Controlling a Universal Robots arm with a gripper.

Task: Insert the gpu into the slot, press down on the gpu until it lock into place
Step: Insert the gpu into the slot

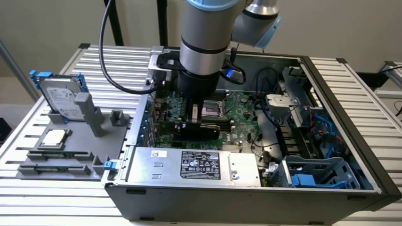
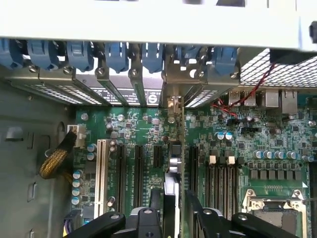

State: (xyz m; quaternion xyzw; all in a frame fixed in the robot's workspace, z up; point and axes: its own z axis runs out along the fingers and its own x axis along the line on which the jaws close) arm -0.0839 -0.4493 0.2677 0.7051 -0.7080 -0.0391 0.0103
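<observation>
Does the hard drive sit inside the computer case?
No, the hard drive rests on the grey fixture outside the case, at the exterior view's left.

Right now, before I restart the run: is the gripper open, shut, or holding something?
Gripper: open, jaws either side of the gpu, not clamped on it.

Silver arm (image 1: 202, 33), blue caps (image 1: 269, 29), black end effector (image 2: 174, 210)

Bright, even room light; washed-out glare on the case rim (image 2: 148, 20), soft shadow beneath the arm (image 1: 201, 42).
</observation>
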